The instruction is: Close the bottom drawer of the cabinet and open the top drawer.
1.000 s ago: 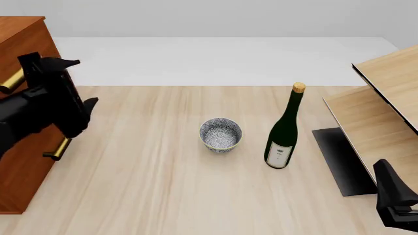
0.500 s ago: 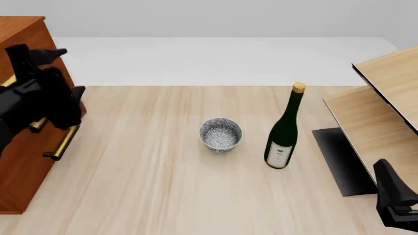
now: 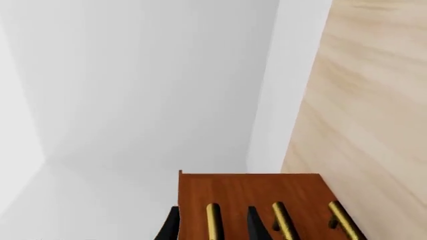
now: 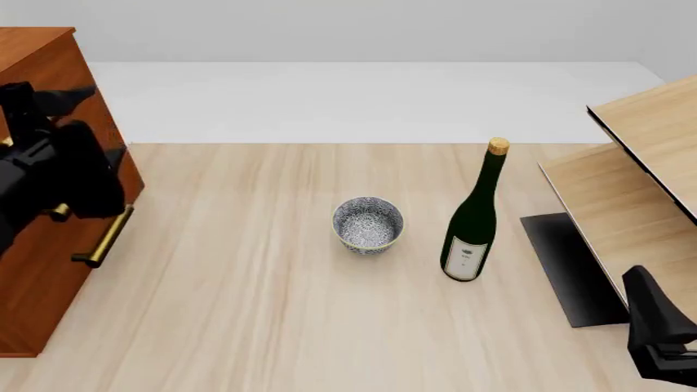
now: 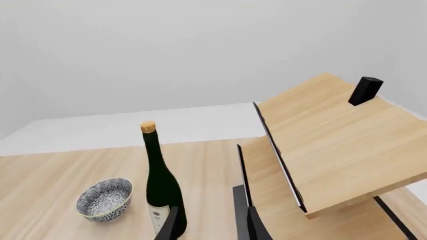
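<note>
Now the black left gripper (image 3: 211, 227) sits with fingers apart around the topmost brass bar handle (image 3: 213, 222) of the tall reddish-brown wooden cabinet (image 4: 44, 237) at far left; the right gripper (image 5: 210, 225) hangs open.

The pale wood worktop (image 4: 250, 294) carries a patterned bowl (image 4: 368, 224) centrally, a green bottle (image 4: 475, 219) at 3 o'clock of it, the cabinet (image 4: 44, 245) at 9 o'clock.

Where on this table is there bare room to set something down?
Free: the wood between the cabinet and the bowl, and the near strip in front of the bowl and wine bottle. Crowded: the right side, where the slanted light-wood panels and the right hand sit near the bottle.
</note>
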